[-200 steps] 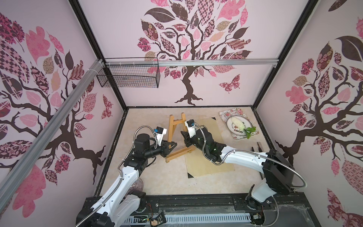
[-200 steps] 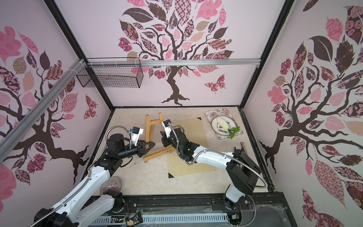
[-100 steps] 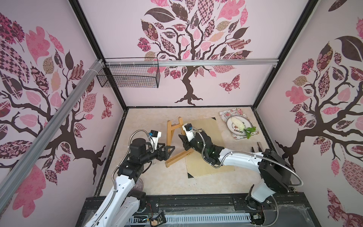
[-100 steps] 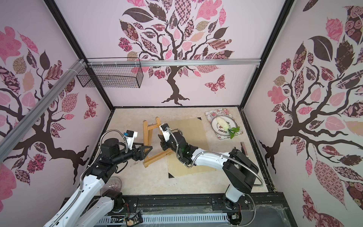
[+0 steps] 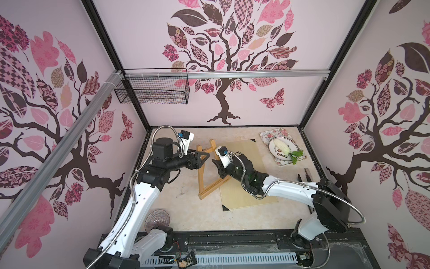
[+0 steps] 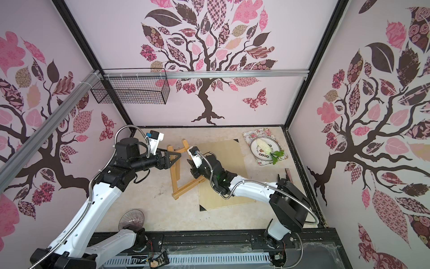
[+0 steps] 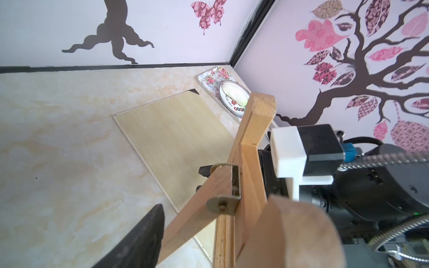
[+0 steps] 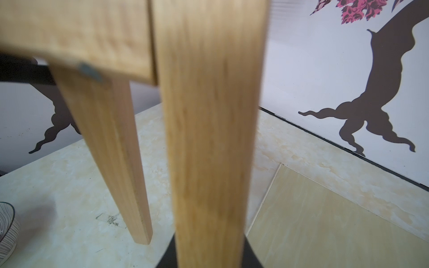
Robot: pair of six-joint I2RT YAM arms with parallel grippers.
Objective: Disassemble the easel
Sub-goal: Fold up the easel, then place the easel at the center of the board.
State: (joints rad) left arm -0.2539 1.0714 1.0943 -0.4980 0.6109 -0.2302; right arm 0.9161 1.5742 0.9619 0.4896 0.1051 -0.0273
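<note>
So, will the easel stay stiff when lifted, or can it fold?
Probably it can fold: a metal hinge joins parts of the easel. Its thin wood suggests light weight. Narrow leg ends may let it tip when pushed.

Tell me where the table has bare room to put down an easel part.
Bare: the near strip between the striped bowl, the board and its near corner, and the front rail; also the strip along the back wall. Crowded: the middle, around the easel, and the tray corner.
</note>
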